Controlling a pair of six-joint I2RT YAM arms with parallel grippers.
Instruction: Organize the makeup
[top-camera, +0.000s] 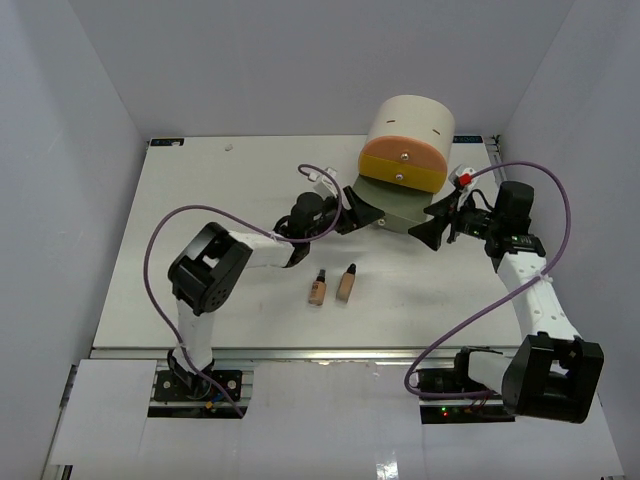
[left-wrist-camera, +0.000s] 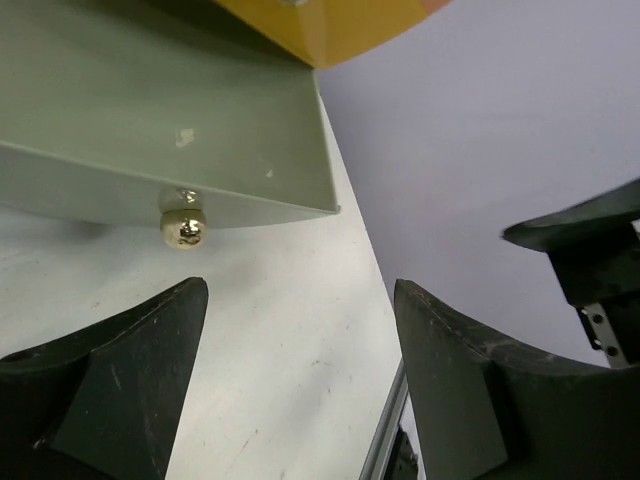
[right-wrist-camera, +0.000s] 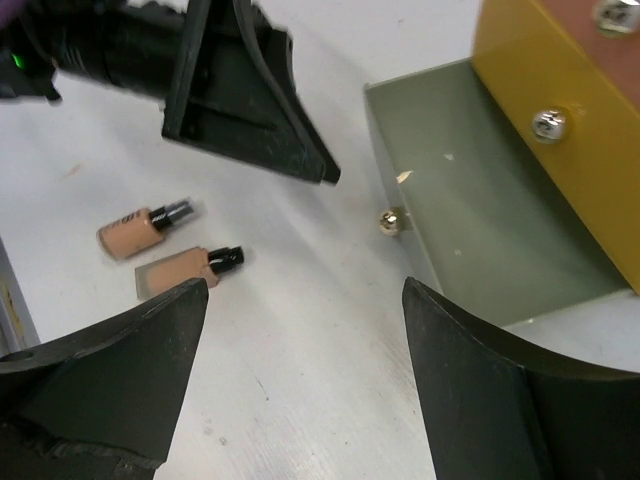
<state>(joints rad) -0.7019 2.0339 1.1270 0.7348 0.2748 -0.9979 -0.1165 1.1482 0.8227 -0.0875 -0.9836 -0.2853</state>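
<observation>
Left gripper (top-camera: 366, 215) and right gripper (top-camera: 437, 229) are both spread and empty, crowding the open grey drawer (top-camera: 395, 206), which appears empty though its rear is hidden. Two beige bottles (top-camera: 318, 288) lie on the table (top-camera: 200, 180), apart from it. Risk: the grippers may collide, and the lying bottles may roll when pinched.
</observation>
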